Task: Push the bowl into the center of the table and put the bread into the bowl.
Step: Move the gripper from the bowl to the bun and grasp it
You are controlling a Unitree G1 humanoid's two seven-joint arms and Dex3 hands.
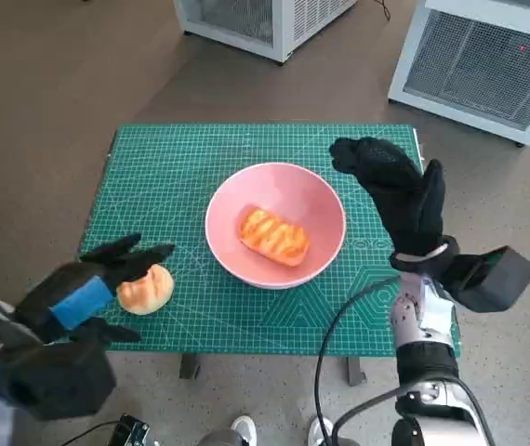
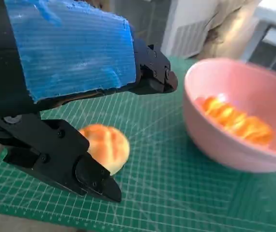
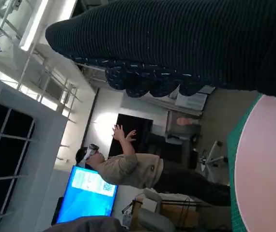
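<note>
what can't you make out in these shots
- Head view: whether the left hand touches the round bread; its fingers overlap the bun.
- Right wrist view: the bowl and its bread are cut off by the edge; the right hand hides its own fingers.

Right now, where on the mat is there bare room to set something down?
Bare: the mat strip beyond the pink bowl, and its far left corner. Crowded: the near left, where the left hand hovers by the round bread; the right hand flanks the bowl's right.

Pink bowl (image 1: pixel 276 226), golden-orange striped bread (image 1: pixel 273 235), green gridded mat (image 1: pixel 163 177)
</note>
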